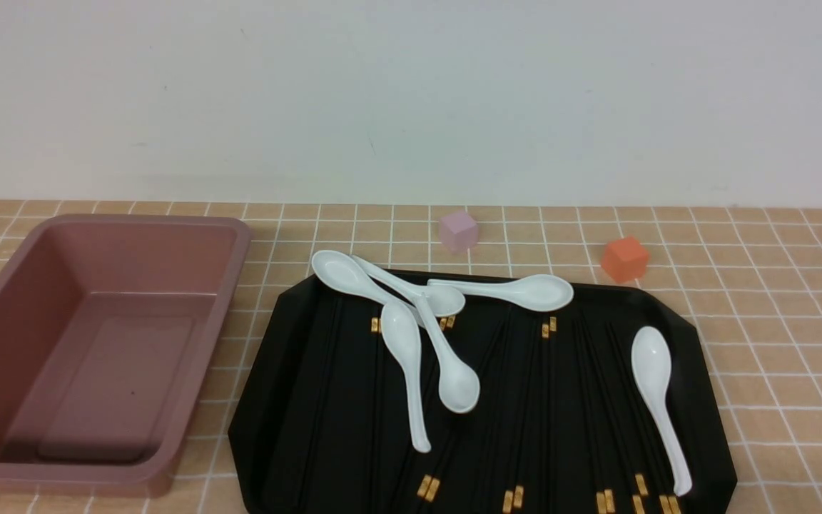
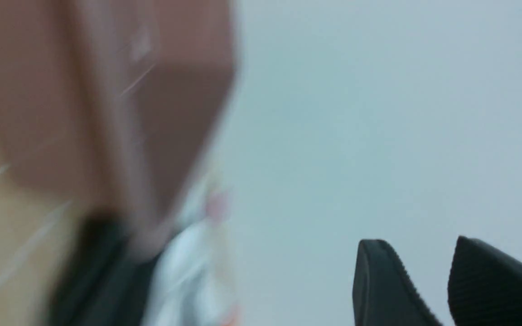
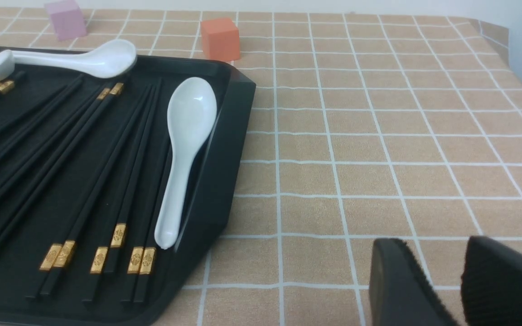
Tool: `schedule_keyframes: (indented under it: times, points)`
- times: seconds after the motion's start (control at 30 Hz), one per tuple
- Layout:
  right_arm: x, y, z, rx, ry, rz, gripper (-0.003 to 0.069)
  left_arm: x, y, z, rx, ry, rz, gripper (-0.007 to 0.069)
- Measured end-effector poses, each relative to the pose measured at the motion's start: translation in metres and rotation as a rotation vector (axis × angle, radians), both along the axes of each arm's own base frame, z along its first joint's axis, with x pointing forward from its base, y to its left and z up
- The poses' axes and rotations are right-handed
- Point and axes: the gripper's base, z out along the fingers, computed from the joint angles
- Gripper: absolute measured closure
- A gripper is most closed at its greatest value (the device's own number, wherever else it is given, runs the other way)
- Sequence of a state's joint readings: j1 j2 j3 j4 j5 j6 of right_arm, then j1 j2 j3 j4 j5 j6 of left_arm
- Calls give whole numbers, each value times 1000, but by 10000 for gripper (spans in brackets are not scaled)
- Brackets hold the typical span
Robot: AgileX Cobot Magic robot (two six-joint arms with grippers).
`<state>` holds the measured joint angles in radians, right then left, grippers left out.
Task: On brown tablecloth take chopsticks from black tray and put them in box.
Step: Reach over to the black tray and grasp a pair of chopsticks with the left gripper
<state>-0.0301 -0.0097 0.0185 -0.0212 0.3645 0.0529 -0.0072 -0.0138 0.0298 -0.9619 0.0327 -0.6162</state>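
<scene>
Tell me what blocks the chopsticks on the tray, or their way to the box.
White spoons lie across several chopsticks on the black tray, mostly at its far left. Nothing visible stands between tray and the open box.

Lab-like staged tabletop, grid-lined tablecloth [image 1: 775,343], bare white wall [image 1: 411,93], lilac cube [image 1: 458,230], orange cube [image 1: 624,258]
</scene>
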Motion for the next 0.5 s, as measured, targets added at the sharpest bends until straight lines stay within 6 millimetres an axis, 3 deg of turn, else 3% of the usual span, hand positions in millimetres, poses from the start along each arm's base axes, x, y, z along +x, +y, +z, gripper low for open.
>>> schedule_keyframes:
  times: [0.17,0.23,0.37,0.4,0.43,0.5]
  points:
    - [0,0,0,0,0,0,419,-4,11,22,-8,-122,119,405]
    - [0,0,0,0,0,0,419,-8,11,41,45,-178,129,433]
    - [0,0,0,0,0,0,419,-15,8,97,302,-268,141,554]
    - [0,0,0,0,0,0,419,-9,3,115,408,-236,96,608]
    - [0,0,0,0,0,0,419,-7,2,118,433,-230,91,615]
    - [0,0,0,0,0,0,419,21,-15,141,625,-61,-124,637]
